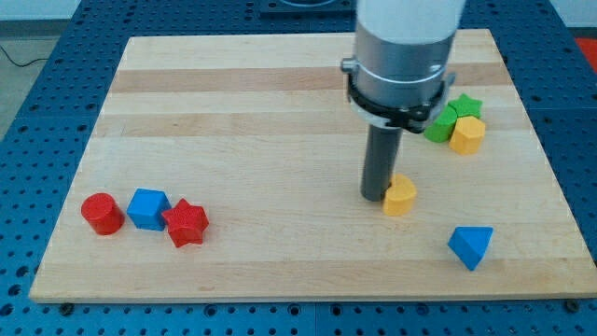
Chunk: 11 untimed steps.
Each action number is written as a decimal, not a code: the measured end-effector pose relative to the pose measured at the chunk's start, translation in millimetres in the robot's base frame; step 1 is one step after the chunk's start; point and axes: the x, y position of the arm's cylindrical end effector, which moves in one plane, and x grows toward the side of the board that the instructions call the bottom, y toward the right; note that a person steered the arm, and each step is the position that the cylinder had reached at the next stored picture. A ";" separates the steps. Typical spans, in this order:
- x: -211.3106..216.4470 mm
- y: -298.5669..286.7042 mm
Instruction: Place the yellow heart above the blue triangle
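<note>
The yellow heart (400,196) lies on the wooden board right of centre. The blue triangle (471,245) lies lower and to the right of it, near the board's bottom right. My tip (376,195) rests on the board just left of the yellow heart, touching or almost touching its left side. The rod hangs from a large grey and white arm end (403,56) at the view's top.
A yellow hexagon-like block (466,134) and two green blocks (449,117) sit together at the right, partly behind the arm. At the bottom left a red cylinder (102,214), a blue cube (148,208) and a red star (187,223) form a row.
</note>
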 end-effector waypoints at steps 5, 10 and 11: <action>0.0 34.6; 15.2 95.5; 12.3 93.4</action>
